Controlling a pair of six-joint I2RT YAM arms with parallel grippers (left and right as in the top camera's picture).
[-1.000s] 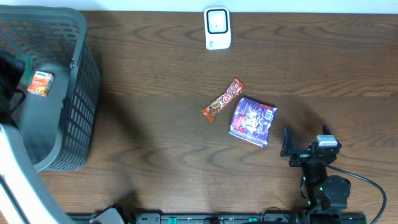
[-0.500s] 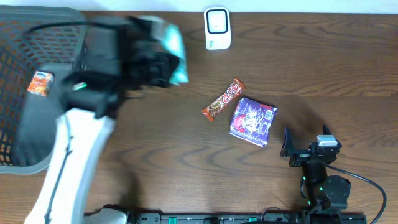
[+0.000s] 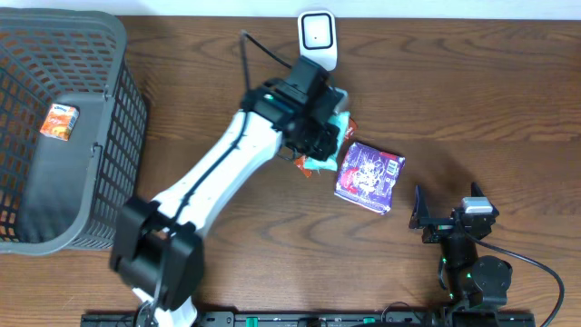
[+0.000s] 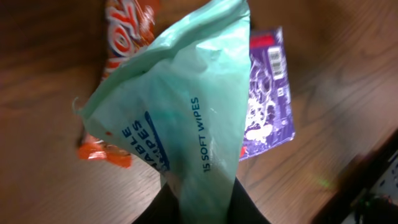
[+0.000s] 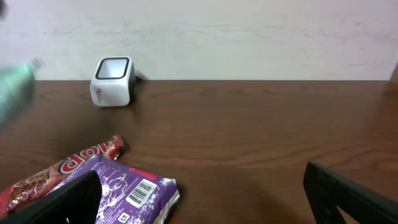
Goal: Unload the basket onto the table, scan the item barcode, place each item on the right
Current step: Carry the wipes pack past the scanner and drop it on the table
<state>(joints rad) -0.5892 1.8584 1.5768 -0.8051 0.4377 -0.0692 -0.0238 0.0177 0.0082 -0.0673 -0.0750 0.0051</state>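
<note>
While left gripper [image 4: 200,206] clamps wipes pack [image 4: 180,118] | candy bar [image 4: 127,28] half-hidden | right gripper [image 5: 202,196] agape

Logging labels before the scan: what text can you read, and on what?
"15 SOFT WIPES": teal wipes pack.
"ABLE", beginning hidden: same pack.
Orange candy bar: lettering unreadable here.
Purple packet: barcode shows, print too small.
Orange packet in basket: too small.

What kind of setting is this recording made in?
Likely a mock shop checkout on a wooden table: a white barcode scanner at the far edge, a grey shopping basket to the left, and packaged goods such as a wipes pack and a purple packet.
</note>
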